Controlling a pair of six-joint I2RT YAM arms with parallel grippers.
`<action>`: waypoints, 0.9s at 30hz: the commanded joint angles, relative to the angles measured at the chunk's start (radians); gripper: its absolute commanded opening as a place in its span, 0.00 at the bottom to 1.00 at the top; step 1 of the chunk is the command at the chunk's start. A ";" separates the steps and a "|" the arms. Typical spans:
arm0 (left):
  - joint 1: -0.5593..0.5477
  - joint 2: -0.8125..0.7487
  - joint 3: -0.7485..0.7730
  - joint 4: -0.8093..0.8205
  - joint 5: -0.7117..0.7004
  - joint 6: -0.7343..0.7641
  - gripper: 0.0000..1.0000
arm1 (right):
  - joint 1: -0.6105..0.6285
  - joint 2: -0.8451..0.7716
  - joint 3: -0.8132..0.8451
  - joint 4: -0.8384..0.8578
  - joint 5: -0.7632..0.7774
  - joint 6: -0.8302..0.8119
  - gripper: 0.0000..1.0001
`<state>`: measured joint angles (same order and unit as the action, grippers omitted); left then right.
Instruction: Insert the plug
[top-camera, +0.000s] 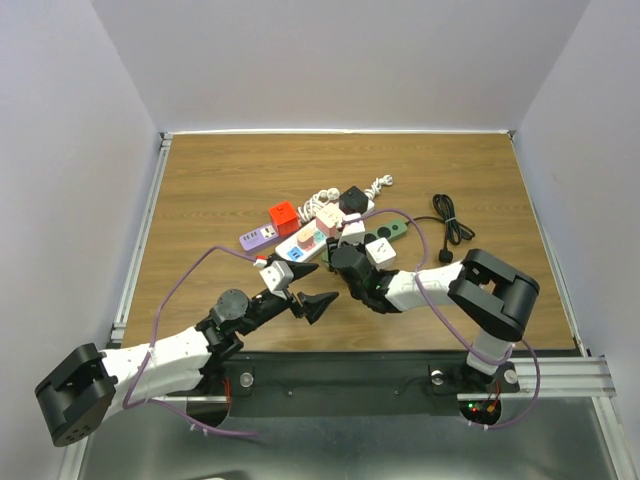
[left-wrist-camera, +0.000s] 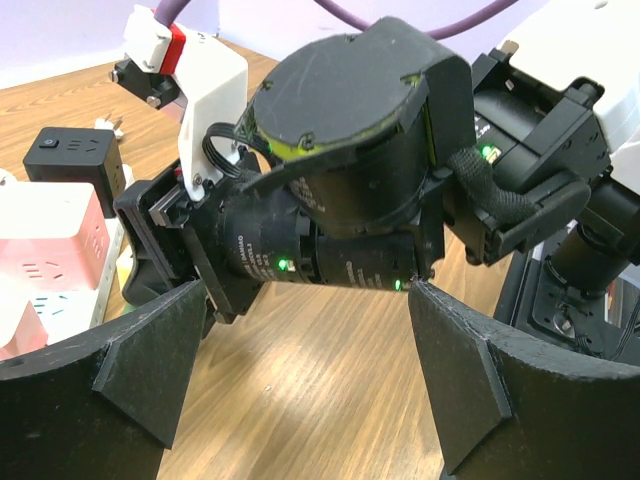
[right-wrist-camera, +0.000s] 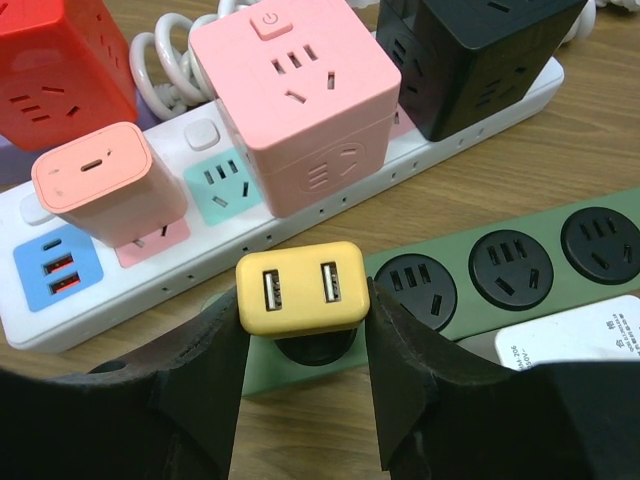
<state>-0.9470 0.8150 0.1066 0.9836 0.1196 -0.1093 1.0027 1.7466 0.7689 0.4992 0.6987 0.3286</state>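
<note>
Black fingers (right-wrist-camera: 205, 370) of the right end effector (right-wrist-camera: 303, 318) fill the foreground of the right wrist view, closed partway on the two flat sides of a small yellow plastic charger plug with two USB ports (right-wrist-camera: 302, 286). That plug sits directly over the end socket of the dark green power strip with round black sockets (right-wrist-camera: 520, 265); its prongs are hidden beneath it, so I cannot tell whether they have entered the holes. I judge the plug light, rigid and smooth-walled, so it could pivot or slide in the grip if pushed off-axis. The present hold on its opposite flat faces looks right, leaving the top clear. The strip also looks light and might skate on the wooden desk (top-camera: 220, 180) under a downward push. A white adapter block (right-wrist-camera: 580, 335) sits on the desk beside the same strip. Behind lies a long white power strip (right-wrist-camera: 100, 310) carrying a pink cube adapter (right-wrist-camera: 300, 100), a small peach charger (right-wrist-camera: 105, 185) and a black cube adapter (right-wrist-camera: 470, 50), with a red cube (right-wrist-camera: 60, 70) beside them. Close by on the left, the left end effector (left-wrist-camera: 310, 350) stands wide apart, holding nothing.
</note>
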 joint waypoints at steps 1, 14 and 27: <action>0.001 -0.005 0.010 0.056 0.005 0.003 0.93 | 0.004 -0.034 -0.043 -0.128 -0.116 -0.026 0.45; 0.001 -0.025 0.002 0.058 0.009 0.000 0.93 | 0.002 -0.163 -0.048 -0.106 -0.113 -0.068 0.84; 0.001 -0.040 -0.007 0.059 0.015 -0.010 0.93 | -0.024 -0.194 0.078 -0.249 -0.110 -0.111 0.86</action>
<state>-0.9470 0.8024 0.1066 0.9836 0.1207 -0.1135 0.9947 1.5257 0.7677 0.3141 0.5900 0.2340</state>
